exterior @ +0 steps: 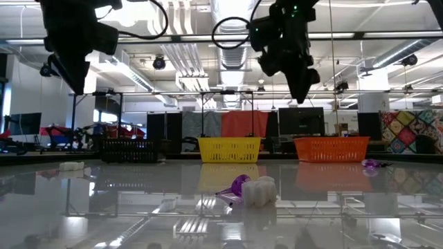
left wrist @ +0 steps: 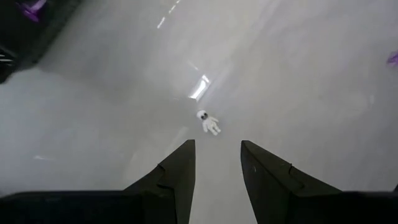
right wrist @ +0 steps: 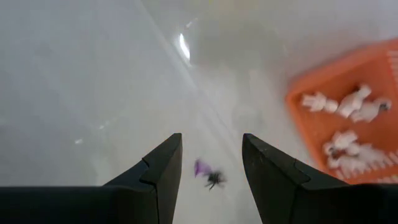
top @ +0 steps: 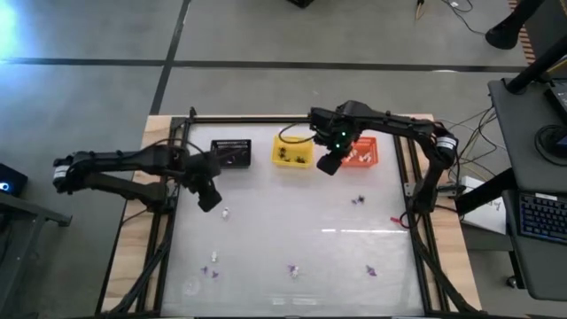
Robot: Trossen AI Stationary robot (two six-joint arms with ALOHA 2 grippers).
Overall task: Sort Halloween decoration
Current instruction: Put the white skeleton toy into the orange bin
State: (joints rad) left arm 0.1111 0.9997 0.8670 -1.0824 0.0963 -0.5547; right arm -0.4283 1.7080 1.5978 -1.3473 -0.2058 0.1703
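So my left gripper hangs above the table with fingers spread and nothing in them, and the little white figure lies just ahead of the tips, pretty much in line with the gap. Its long axis sits diagonal to my fingers, so I'd guess a wrist twist is needed first.

My right gripper is also parted and empty, up between the yellow basket and the orange basket, with a purple trinket below it, too blurry to read its shape. Several more trinkets lie along the near edge, too small to sort by kind.
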